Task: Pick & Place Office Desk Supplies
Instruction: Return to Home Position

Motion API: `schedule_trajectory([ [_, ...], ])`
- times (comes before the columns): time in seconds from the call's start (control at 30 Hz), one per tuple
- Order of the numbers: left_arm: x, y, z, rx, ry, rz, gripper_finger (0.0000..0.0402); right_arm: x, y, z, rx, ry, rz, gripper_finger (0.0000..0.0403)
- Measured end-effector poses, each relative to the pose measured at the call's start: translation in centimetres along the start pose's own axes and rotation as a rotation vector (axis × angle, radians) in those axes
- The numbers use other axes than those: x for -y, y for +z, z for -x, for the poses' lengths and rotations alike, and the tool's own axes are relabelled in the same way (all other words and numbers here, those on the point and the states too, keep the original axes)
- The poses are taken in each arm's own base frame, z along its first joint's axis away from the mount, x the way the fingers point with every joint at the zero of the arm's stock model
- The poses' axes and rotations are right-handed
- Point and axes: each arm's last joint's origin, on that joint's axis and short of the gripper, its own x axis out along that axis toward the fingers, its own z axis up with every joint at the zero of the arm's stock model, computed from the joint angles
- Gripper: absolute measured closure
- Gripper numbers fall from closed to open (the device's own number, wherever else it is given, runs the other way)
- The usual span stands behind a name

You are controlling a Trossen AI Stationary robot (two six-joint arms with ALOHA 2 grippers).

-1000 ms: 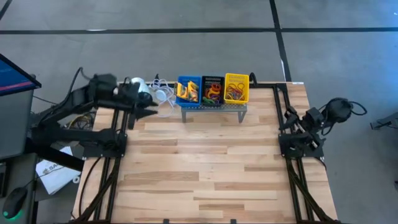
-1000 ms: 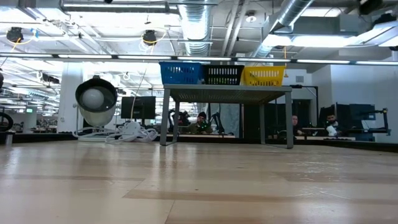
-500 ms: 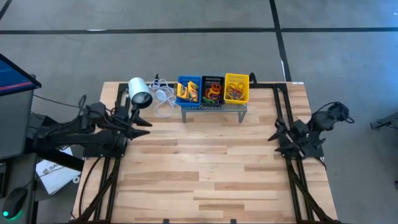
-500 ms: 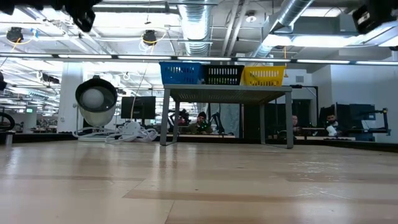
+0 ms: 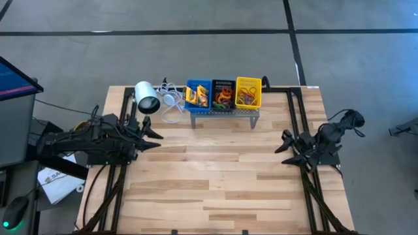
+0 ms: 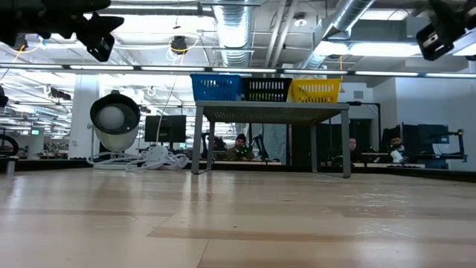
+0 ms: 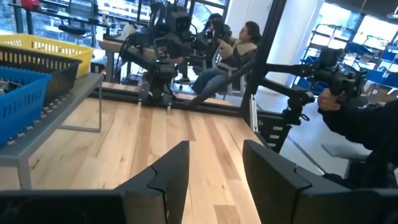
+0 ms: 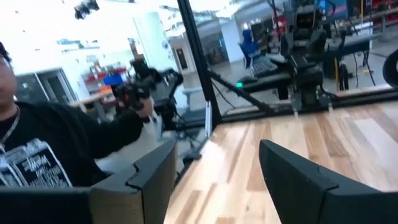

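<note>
Now I see the blue bin (image 5: pixel 198 95), black bin (image 5: pixel 223 95) and yellow bin (image 5: pixel 248 92) side by side on the stand (image 5: pixel 224 113) at the table's (image 5: pixel 215 176) far edge, each with its long side running front to back. Just left of the stand lie the white cylinder (image 5: pixel 146 98) and its cable (image 5: pixel 171 106). My left gripper (image 5: pixel 157 135) and right gripper (image 5: pixel 281 142) hang near the side edges, well apart from the bins, pointing inward, fingers spread apart.

Blue bin (image 5: pixel 198 82) holding crayon boxes (image 5: pixel 194 97), black bin (image 5: pixel 223 82), yellow bin (image 5: pixel 248 79), both holding rubber bands (image 5: pixel 246 98), on stand (image 5: pixel 225 112)
</note>
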Motion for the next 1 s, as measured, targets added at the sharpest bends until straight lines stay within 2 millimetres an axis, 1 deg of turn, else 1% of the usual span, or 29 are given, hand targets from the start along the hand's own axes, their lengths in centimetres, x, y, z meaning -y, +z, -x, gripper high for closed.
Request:
schedule_trajectory([
  [0.07, -0.1, -0.2, -0.1, 0.005, -0.003, -0.006, 0.0257, 0.1, -0.6, -0.3, 0.025, 0.007, -0.007, 0.018],
  [0.17, -0.4, -1.4, -0.4, 0.009, -0.004, -0.01, 0.0257, 0.4, -2.2, -0.8, 0.013, 0.004, -0.008, 0.018],
  [0.3, -0.7, -2.7, -0.7, 0.042, -0.011, -0.021, 0.0257, 0.7, -3.6, -1.2, 0.028, 0.01, -0.021, 0.018],
  [0.53, -1.2, -4.6, -0.9, 0.048, -0.015, -0.011, 0.0257, 0.6, -4.0, -1.3, 0.015, 0.084, 0.013, 0.0184],
  [0.63, -1.2, -5.3, -0.9, 0.051, -0.031, 0.002, 0.0257, 0.5, -4.1, -1.3, -0.006, 0.131, 0.044, 0.0195],
  [0.8, -1.4, -6.3, -0.9, 0.059, -0.039, 0.003, 0.0257, 0.6, -4.6, -1.3, -0.05, 0.124, 0.071, 0.0217],
  [1.0, -1.5, -6.5, -1.0, 0.04, -0.034, 0.007, 0.0257, 0.8, -5.4, -1.4, -0.078, 0.112, 0.104, 0.0237],
])
